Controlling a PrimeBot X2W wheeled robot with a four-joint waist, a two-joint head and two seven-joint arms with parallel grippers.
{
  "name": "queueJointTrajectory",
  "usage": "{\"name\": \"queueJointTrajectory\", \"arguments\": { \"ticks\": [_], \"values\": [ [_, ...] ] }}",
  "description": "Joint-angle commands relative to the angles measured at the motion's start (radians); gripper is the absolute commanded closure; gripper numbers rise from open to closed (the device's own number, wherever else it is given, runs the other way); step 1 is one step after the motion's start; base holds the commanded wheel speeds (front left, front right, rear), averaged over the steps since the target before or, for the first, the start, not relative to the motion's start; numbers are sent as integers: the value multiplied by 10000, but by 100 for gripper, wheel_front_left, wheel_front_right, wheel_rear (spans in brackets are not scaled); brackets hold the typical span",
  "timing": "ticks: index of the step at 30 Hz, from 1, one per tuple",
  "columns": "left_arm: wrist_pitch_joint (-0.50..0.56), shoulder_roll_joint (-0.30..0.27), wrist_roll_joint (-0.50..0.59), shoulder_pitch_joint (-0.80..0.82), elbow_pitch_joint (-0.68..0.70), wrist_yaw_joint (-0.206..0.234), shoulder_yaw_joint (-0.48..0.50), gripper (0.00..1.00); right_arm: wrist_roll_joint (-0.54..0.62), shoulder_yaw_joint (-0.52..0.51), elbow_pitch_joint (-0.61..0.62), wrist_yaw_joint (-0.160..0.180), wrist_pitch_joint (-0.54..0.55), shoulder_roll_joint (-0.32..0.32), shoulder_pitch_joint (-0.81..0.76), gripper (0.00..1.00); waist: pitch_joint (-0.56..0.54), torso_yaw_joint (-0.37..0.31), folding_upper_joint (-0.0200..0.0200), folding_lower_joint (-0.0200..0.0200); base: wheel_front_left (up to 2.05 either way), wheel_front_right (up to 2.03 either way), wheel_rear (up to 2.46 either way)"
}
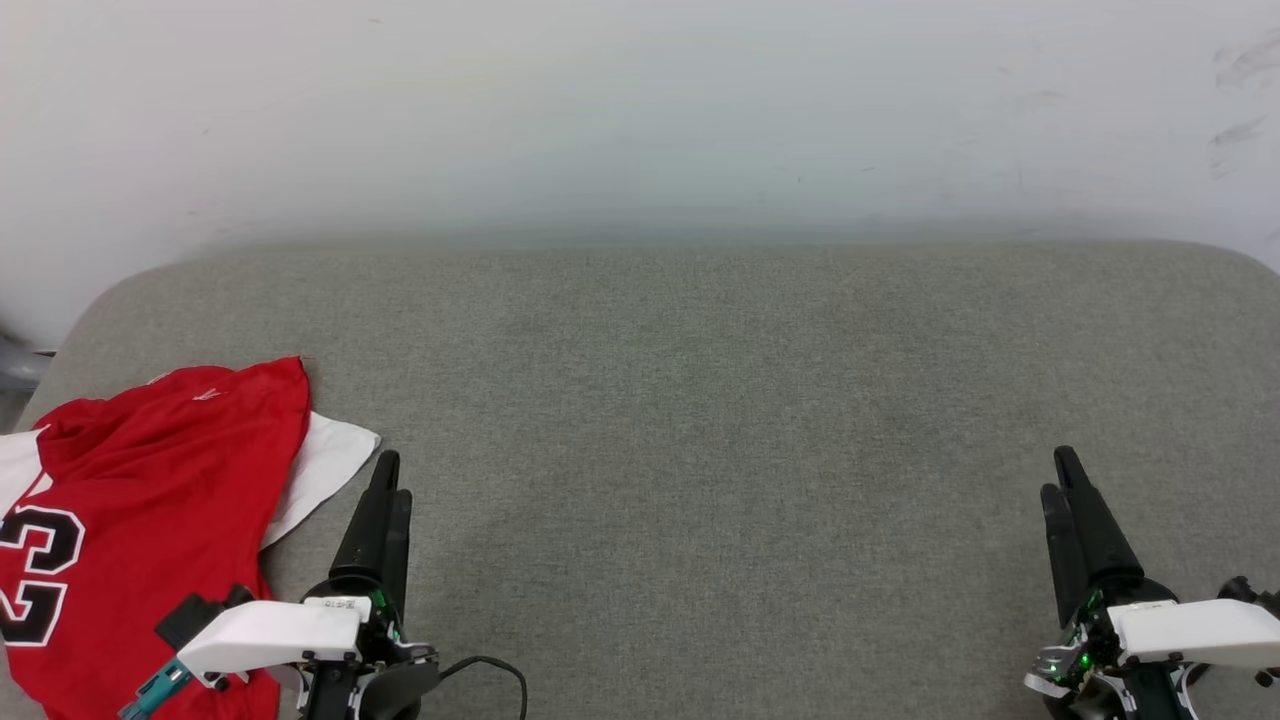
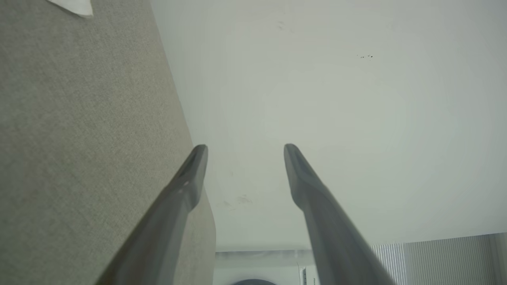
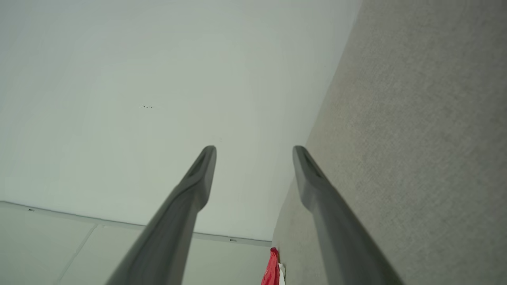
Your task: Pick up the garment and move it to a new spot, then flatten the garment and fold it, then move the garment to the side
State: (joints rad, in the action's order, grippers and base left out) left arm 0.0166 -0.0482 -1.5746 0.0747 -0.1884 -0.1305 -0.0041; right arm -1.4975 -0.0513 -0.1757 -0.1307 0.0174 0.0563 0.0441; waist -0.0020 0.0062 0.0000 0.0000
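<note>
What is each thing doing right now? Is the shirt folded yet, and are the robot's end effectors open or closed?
garment: not folded, rumpled, lying at the left end of the cushion, not held.
left end effector: open, holding nothing, close to the garment's right side.
right end effector: open, holding nothing, far from the garment.
grey cushion: flat, with the garment lying on its left end.
</note>
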Motion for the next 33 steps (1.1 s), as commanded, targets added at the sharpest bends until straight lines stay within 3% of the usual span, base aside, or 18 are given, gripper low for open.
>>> {"name": "queueJointTrajectory", "arguments": {
  "ticks": [1, 18, 26, 33],
  "values": [
    [-86, -17, 151, 91, 251, -1, -97, 0, 270, 68, 277, -2, -81, 138, 114, 0, -3, 5, 0, 0, 0, 0, 0],
    [-810, -24, 5158, 8, 759, 14, -381, 0, 6330, 45, 1197, -1, -429, 169, -85, 0, -73, 39, 0, 0, 0, 0, 0],
    [-1076, -128, 7610, 61, 856, 263, -507, 0, 8245, 126, 1513, -1, -293, 199, -141, 0, -75, 32, 0, 0, 0, 0, 0],
    [-1292, -245, 9010, 1, 940, 461, -680, 0, 9512, 57, 1764, -1, -154, 187, -259, 0, -91, 45, 0, 0, 0, 0, 0]
  ]
}}
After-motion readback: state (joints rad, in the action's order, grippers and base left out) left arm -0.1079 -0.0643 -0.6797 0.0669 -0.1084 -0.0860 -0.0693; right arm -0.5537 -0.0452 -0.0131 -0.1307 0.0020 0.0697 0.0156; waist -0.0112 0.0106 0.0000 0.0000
